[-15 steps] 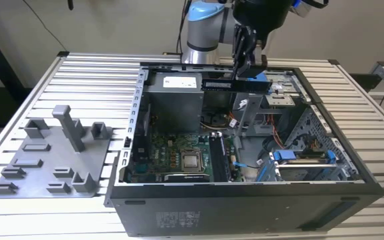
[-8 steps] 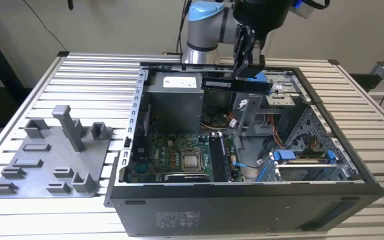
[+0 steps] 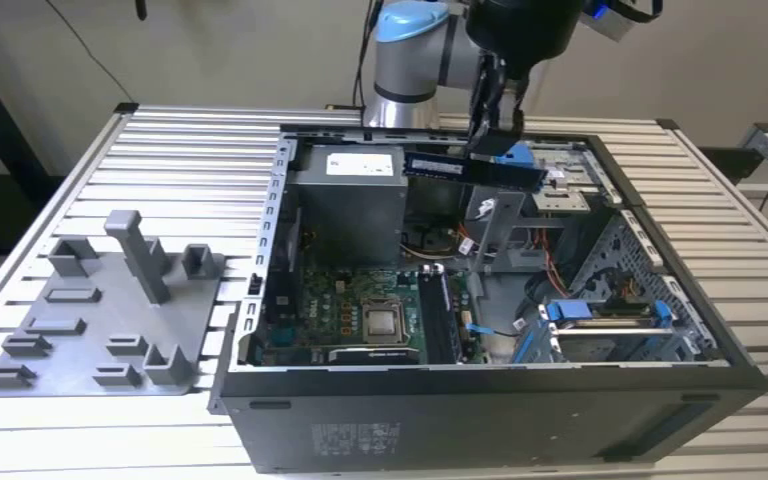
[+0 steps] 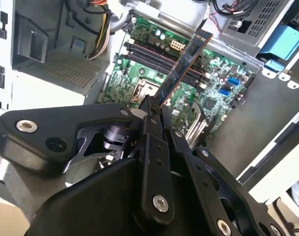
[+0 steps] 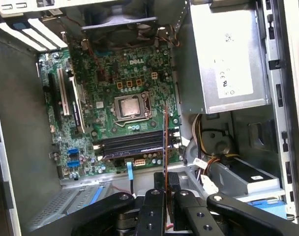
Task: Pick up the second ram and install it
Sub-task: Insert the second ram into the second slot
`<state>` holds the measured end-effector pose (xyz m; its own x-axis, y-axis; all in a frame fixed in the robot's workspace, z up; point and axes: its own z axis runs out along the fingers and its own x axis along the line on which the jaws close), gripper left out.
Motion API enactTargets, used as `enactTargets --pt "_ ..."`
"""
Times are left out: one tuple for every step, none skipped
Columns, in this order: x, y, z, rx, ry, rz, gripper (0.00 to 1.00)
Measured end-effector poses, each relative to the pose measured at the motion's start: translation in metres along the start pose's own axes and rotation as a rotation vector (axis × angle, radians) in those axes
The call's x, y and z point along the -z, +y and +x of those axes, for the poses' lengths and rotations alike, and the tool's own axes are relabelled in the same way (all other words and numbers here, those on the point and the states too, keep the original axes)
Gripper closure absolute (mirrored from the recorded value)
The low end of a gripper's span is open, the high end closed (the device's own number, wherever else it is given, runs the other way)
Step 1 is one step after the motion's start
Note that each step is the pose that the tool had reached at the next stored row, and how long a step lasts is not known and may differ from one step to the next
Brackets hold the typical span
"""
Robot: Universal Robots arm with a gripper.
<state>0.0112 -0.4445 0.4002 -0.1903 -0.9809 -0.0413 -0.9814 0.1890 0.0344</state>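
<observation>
The pincer [image 3: 494,145] is clamped on the second ram [image 3: 454,167], holding the dark stick lengthwise and level above the open computer case [image 3: 491,400]. The stick hangs clear of everything, up near the far edge of the power supply [image 3: 351,205].

Writing is sparse and small. In the exterior view, a white label [image 3: 364,162] with dark print sits on the power supply, a pale sticker marks the stick's face, and faint lines of print [image 3: 353,437] show on the case's near wall. The first wrist view shows the power supply label [image 5: 227,73] larger, with a row of small symbols, and white lettering on the green motherboard [image 5: 105,83] above the processor socket [image 5: 129,105].

The exterior view takes in the slatted tabletop [image 3: 171,130] and, at the exterior view's left of the case, the grey tray [image 3: 91,335] with its blocks and upright post [image 3: 144,255].

The first wrist view looks along the stick's thin edge [image 5: 165,142], which runs crosswise over the dark memory slots [image 5: 132,142], with the black fingers [image 5: 158,184] pressed against both sides.

In the second wrist view the stick [image 4: 186,61] shows its flat side, with black chips on it, rising from the closed fingertips [image 4: 148,105].
</observation>
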Motion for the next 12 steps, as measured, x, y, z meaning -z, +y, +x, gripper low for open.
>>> enactTargets --pt "-0.0001 0.0 0.0 -0.012 -0.0003 0.0005 0.86" --pt "-0.0002 0.0 0.0 -0.024 -0.0008 0.001 0.86" --pt "-0.0002 0.0 0.0 -0.035 -0.001 0.0014 0.86" --pt "-0.0002 0.0 0.0 -0.044 -0.0014 0.0018 0.86" --pt "-0.0003 0.0 0.0 -0.048 -0.0015 0.0019 0.86" --pt "-0.0003 0.0 0.0 -0.049 -0.0017 0.002 0.86" --pt "-0.0003 0.0 0.0 -0.049 -0.0017 0.002 0.86" --pt "-0.0003 0.0 0.0 -0.049 -0.0017 0.002 0.86" --pt "-0.0003 0.0 0.0 -0.049 -0.0017 0.002 0.86" --pt "-0.0003 0.0 0.0 -0.049 -0.0017 0.0021 0.86" --pt "-0.0003 0.0 0.0 -0.05 -0.0017 0.0021 0.86" --pt "-0.0004 0.0 0.0 -0.052 -0.0017 0.0022 0.86"
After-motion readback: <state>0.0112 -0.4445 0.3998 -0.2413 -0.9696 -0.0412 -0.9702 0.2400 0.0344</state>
